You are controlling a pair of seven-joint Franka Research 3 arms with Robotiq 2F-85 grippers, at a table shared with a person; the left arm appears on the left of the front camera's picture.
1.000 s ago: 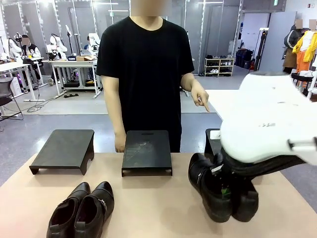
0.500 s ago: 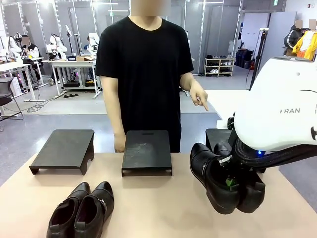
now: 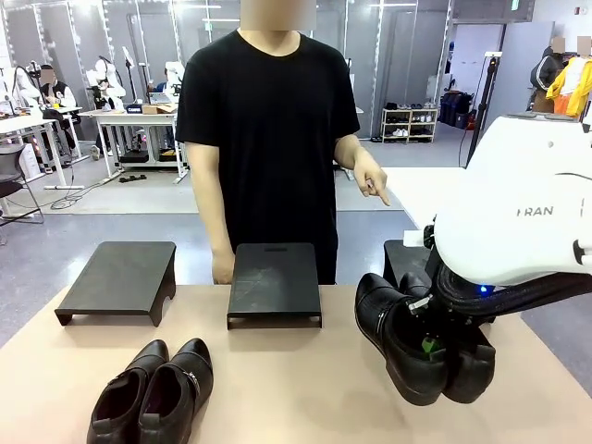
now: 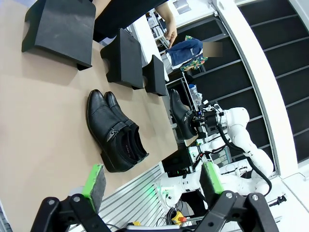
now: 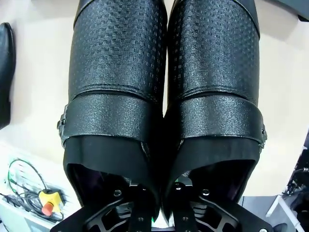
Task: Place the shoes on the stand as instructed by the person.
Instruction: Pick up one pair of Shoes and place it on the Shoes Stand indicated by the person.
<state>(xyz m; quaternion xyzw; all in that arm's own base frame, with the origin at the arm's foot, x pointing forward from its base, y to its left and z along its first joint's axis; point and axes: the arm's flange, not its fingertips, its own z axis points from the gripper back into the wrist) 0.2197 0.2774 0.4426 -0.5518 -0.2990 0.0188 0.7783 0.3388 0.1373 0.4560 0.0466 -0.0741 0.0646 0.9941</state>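
The right claw is clamped inside one pair of shoes, holding them tilted above the right side of the surface. The left claw hangs empty, jaws apart. The other pair lies near left. The person's hand points toward the right stand, just beyond the held pair. This looks like the carrying step. Next, the pair needs moving farther and setting level on that stand.

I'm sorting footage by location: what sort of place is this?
Likely a robotics lab or workshop: a white robot arm works at the table, with more workbenches and a shelving rack behind.
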